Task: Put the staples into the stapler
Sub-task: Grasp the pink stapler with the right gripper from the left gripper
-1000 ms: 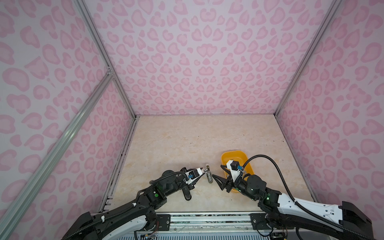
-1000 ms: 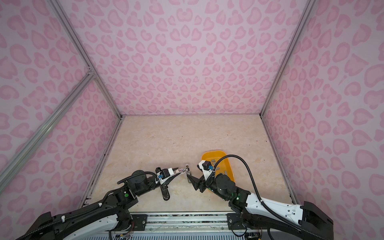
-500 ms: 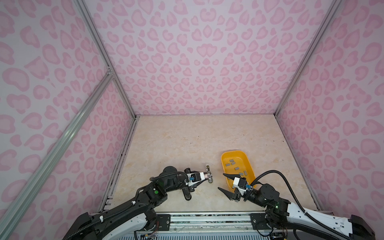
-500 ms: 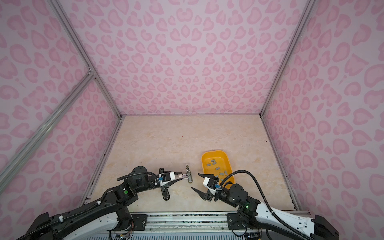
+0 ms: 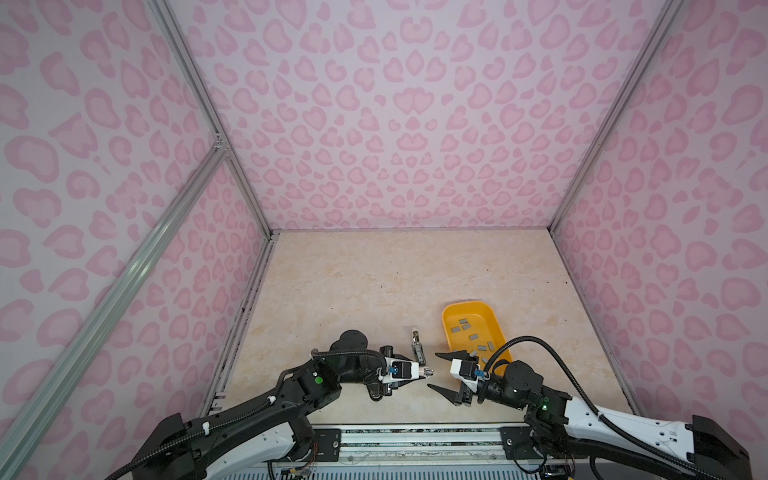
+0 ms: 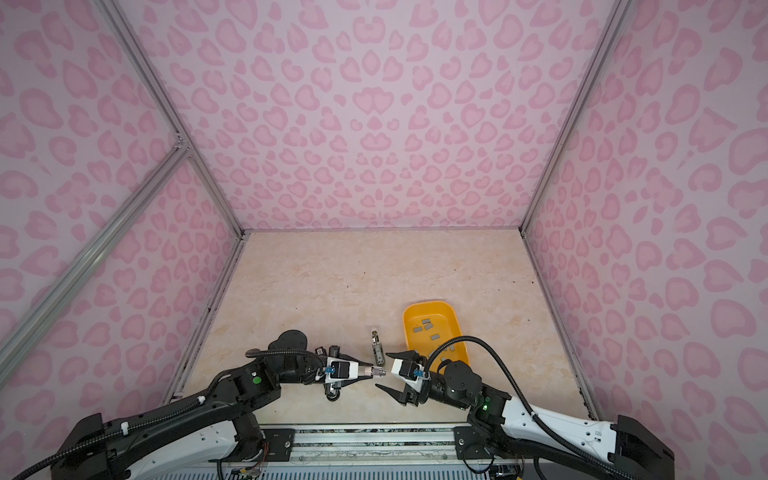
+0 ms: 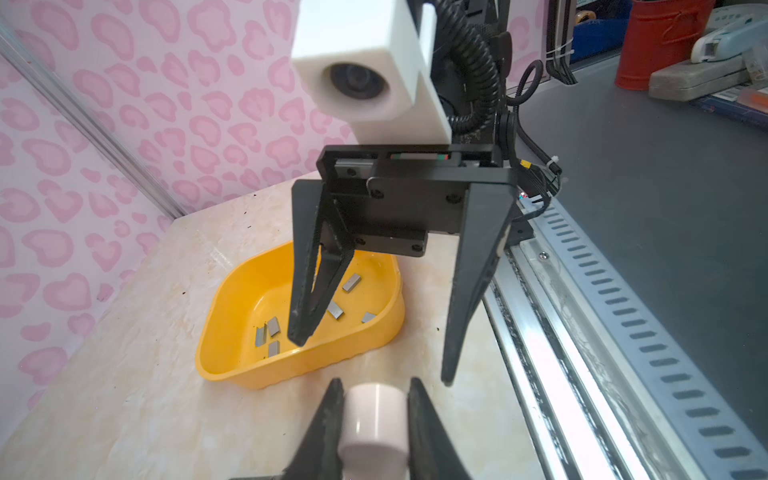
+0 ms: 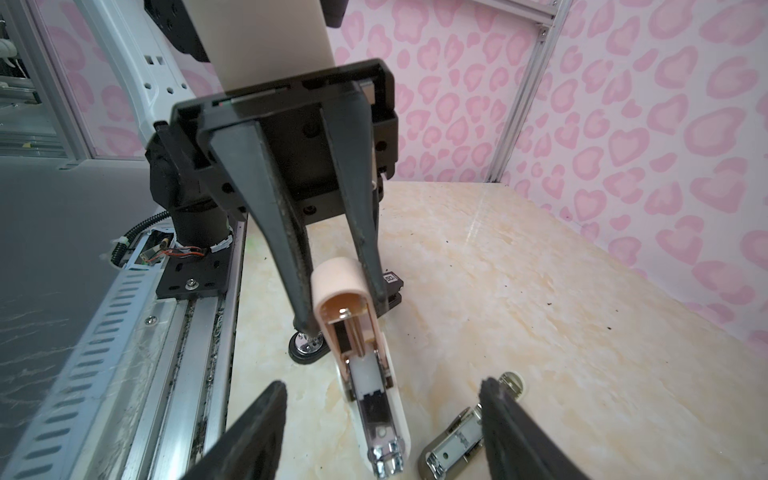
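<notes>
Peach plastic stapler (image 8: 361, 374), hinged open with its magazine exposed, is clamped tight in the left fingers (image 8: 270, 216). That arm reaches low and level toward mid-desk (image 5: 374, 291). Right fingers (image 7: 473, 270) face it, spread wide and empty, with the arm likewise low. Staples (image 7: 351, 282) lie loose in the yellow tray (image 7: 299, 370) beside the right arm.

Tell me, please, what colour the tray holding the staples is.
The tray is orange-yellow, clearest in the left wrist view.
</notes>
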You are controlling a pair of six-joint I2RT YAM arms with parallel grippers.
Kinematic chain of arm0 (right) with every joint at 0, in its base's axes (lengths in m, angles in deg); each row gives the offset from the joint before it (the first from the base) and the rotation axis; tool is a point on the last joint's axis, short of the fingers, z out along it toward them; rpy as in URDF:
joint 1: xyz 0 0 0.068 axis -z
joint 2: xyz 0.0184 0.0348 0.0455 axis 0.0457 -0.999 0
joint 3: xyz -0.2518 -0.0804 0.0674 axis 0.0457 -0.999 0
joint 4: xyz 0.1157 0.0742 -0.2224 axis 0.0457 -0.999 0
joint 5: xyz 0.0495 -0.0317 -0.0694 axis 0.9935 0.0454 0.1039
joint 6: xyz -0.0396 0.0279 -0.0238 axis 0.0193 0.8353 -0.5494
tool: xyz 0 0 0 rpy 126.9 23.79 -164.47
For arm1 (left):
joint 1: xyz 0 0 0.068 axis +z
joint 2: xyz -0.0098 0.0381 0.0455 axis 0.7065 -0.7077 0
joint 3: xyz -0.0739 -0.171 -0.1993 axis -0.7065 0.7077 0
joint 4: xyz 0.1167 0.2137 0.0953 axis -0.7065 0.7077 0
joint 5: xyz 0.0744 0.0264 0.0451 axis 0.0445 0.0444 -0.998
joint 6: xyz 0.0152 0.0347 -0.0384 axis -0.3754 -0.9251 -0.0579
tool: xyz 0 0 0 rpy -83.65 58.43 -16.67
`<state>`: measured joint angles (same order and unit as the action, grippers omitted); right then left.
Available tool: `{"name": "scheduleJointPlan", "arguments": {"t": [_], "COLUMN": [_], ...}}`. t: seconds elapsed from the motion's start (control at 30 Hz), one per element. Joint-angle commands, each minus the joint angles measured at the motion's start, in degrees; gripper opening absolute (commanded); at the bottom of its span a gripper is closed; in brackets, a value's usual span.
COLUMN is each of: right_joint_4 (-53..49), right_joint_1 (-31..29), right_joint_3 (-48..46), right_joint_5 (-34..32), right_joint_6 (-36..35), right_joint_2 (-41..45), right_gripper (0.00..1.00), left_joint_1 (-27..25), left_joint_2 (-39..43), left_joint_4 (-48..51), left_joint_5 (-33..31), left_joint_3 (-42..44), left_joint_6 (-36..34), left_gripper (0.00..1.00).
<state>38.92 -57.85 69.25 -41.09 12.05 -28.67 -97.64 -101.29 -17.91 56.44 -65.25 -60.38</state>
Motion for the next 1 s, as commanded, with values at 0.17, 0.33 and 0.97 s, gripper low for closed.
{"name": "scheduleJointPlan", "arguments": {"t": [0.17,0.33,0.97], "right_joint_4": [-0.67,-1.16,3.32], "right_joint_1": [-1.85,-2.05,-2.14], "right_joint_3": [6.81,9.81,5.39], "right_joint_5": [1.98,2.29,1.4], "right_joint_6": [-3.44,-4.38,-5.01], "right_joint_2": [-14.44,-21.11,-15.66], "right_gripper": [0.7,0.59,0.49], "left_joint_1": [-0.4,-0.4,-0.4], "left_joint_2": [0.91,1.54,1.91], "left_joint_4": [-0.11,-0.14,-0.67], "left_joint_5": [2.96,2.87,1.67], "left_joint_3": [-0.77,-0.65,-0.36], "left_joint_6": [-1.36,-1.27,-0.87], "left_gripper": [0.03,0.03,0.03]}}
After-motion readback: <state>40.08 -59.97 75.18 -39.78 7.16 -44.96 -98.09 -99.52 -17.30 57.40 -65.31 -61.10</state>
